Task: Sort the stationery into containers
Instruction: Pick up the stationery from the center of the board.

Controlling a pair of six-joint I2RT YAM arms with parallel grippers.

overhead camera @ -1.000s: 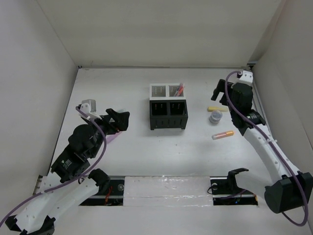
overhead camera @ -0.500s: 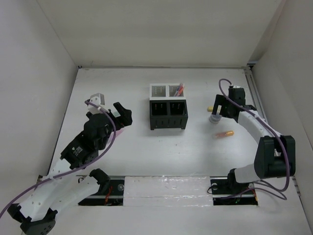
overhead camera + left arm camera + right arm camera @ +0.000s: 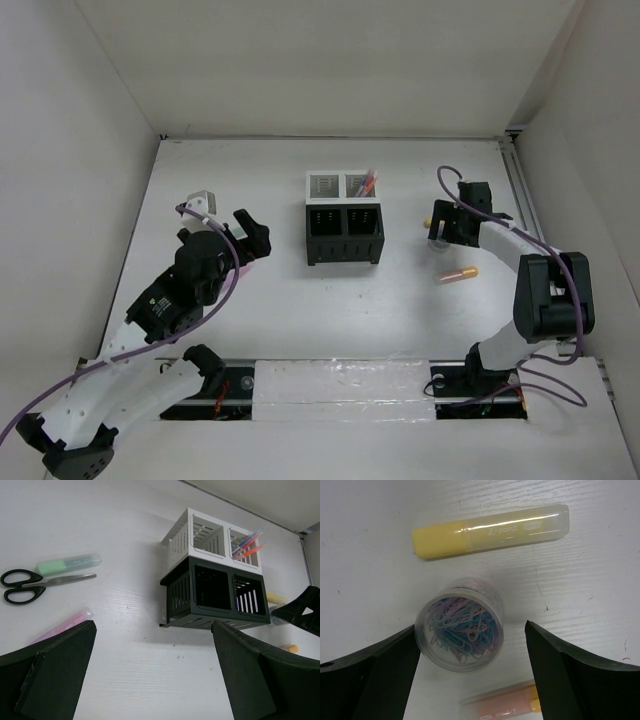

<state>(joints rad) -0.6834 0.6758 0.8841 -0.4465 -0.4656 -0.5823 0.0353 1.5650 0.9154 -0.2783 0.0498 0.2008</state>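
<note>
The right end effector (image 3: 441, 226) is down at the surface (image 3: 300, 320) to the right of the bins, with its jaws open around a small round tub (image 3: 460, 630). The tub is clear plastic, stands upright and is full of pastel paper clips. The left finger looks to be at its wall, and the right finger stands apart from it.

Just beyond the tub lies a yellow marker (image 3: 490, 530). Its long axis runs across the right wrist view, with the solid cap at the left and the cloudy barrel at the right. An orange marker (image 3: 457, 274) lies on the near side, roughly parallel.

The left end effector (image 3: 256, 238) hangs wide open and holds nothing, facing the four square bins. These are two white bins (image 3: 200, 535) behind two black slotted bins (image 3: 220, 595). Red-orange pens (image 3: 247, 545) lean in the right-hand white one.

In the left wrist view, black-handled scissors (image 3: 30, 582) lie flat with their blades pointing right. A green marker (image 3: 70, 564) lies alongside them, and a pink marker (image 3: 65, 625) lies slanted nearer the camera.
</note>
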